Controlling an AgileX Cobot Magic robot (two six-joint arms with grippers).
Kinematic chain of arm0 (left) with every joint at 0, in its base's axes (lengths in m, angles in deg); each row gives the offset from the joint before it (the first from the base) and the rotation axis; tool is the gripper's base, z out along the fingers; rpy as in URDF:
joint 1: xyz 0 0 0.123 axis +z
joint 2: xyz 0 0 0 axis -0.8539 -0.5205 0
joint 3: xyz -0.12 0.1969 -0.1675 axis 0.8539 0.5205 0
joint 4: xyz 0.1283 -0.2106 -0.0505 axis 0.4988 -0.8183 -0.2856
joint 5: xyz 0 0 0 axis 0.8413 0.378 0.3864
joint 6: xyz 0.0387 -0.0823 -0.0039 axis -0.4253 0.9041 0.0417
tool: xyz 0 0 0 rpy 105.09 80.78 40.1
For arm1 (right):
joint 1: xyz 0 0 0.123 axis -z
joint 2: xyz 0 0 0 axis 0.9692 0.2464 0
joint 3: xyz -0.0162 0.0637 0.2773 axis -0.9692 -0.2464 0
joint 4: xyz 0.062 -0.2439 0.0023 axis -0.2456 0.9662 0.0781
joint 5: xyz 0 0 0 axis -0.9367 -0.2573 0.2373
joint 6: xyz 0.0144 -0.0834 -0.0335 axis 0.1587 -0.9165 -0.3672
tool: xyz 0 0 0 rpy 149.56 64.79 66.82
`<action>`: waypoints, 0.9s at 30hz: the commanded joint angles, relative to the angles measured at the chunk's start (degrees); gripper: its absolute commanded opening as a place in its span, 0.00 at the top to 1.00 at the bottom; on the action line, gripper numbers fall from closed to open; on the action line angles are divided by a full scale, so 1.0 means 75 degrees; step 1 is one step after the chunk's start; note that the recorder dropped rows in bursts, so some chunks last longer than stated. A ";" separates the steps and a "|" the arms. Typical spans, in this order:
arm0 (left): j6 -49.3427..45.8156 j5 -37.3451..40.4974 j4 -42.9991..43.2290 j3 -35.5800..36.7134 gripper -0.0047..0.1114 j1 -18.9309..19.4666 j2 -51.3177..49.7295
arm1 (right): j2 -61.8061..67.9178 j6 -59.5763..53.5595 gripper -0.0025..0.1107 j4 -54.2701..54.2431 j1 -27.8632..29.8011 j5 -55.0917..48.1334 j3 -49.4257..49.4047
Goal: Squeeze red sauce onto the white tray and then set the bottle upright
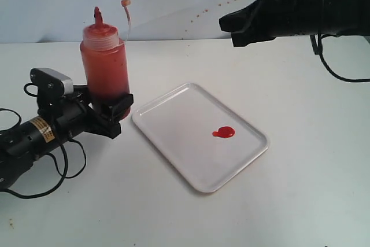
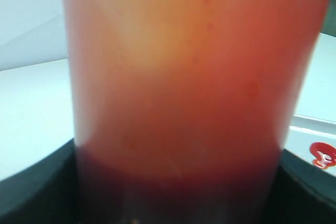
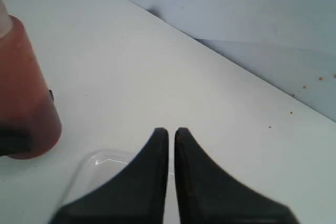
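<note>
**First onlooker:** Where is the bottle?

**Second onlooker:** Pictured: the bottle [image 1: 104, 67] stands upright in the left gripper [image 1: 108, 103], whose dark fingers are closed around its lower part, low over the white table [image 1: 300, 201]. Orange-red sauce shows through the wall, darker toward the base. The smeared nozzle [image 1: 97, 14] points up, and the small cap [image 1: 125, 3] hangs off its tether just beside it. Whether the base actually touches the table, I cannot tell from here.

**First onlooker:** And the tray?

**Second onlooker:** The white tray [image 1: 173, 134] lies flat on the table just beside the left gripper, on the side toward the other arm, set at an angle, apart from the bottle. One small glossy blob of red sauce [image 1: 224, 132] sits on it, in the half farther from that gripper. From the left wrist camera, the blob shows just past the bottle's edge.

**First onlooker:** What is the other arm doing?

**Second onlooker:** The right gripper [image 3: 171, 131] hangs in the air, raised above the table beyond the tray's far side, well apart from the blob and the bottle. Its two fingers are drawn together with only a hairline slit between the tips, and they hold nothing. Below them its camera catches a corner of the tray, with the bottle off to one side.
</note>
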 commanded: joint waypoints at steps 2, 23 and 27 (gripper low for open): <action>0.0363 -0.0413 0.0203 -0.0260 0.96 0.0004 -0.0178 | 0.0196 -0.0205 0.41 -0.0372 0.0011 -0.0254 -0.0029; 0.0451 -0.0413 0.0408 -0.0260 0.96 0.0004 -0.0178 | 0.0845 -0.2382 0.05 -0.1870 -0.1924 -0.0830 -0.0014; 0.0451 -0.0413 0.1018 -0.0349 0.96 0.0004 -0.0178 | 0.0874 -0.2366 0.05 -0.1870 -0.1980 -0.0830 -0.0014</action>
